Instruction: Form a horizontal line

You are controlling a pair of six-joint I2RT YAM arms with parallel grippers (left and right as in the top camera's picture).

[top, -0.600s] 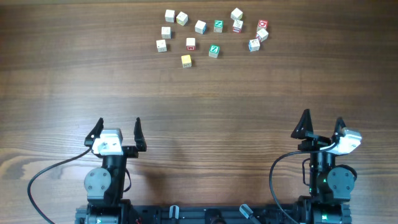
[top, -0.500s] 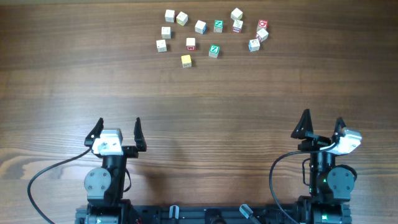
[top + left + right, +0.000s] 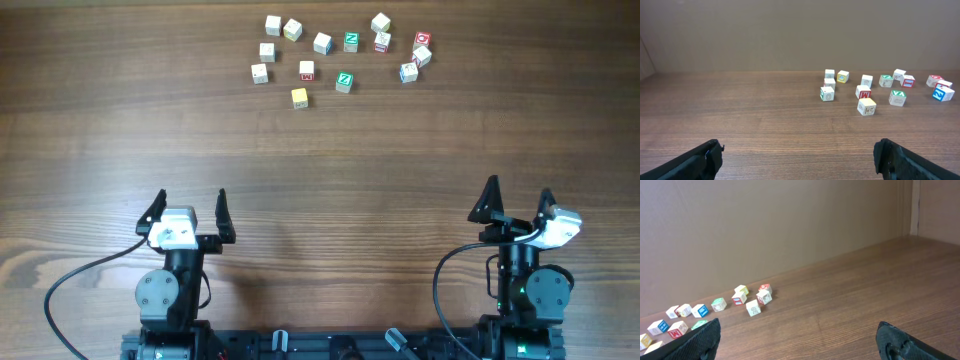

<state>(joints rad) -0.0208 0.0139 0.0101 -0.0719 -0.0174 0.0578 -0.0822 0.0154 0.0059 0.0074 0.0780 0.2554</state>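
Observation:
Several tiny pale wooden letter cubes lie scattered at the far side of the table [image 3: 320,180]. Among them are a white-topped cube with a red M on its side, a red-topped cube [image 3: 422,39], a green Z cube [image 3: 344,81] and a yellow cube [image 3: 299,97] [image 3: 867,106]. No straight row of three touching cubes shows; the horizontal line is not in view. My left gripper [image 3: 190,205] [image 3: 797,155] is open and empty near the table's front edge, far from the cubes. My right gripper [image 3: 517,198] [image 3: 797,340] is also open and empty at the front right.
A blue-marked cube [image 3: 408,72] [image 3: 943,93] sits at the right end of the cluster. A cube marked 2 [image 3: 753,307] shows in the right wrist view. A plain wall stands behind the table's far edge.

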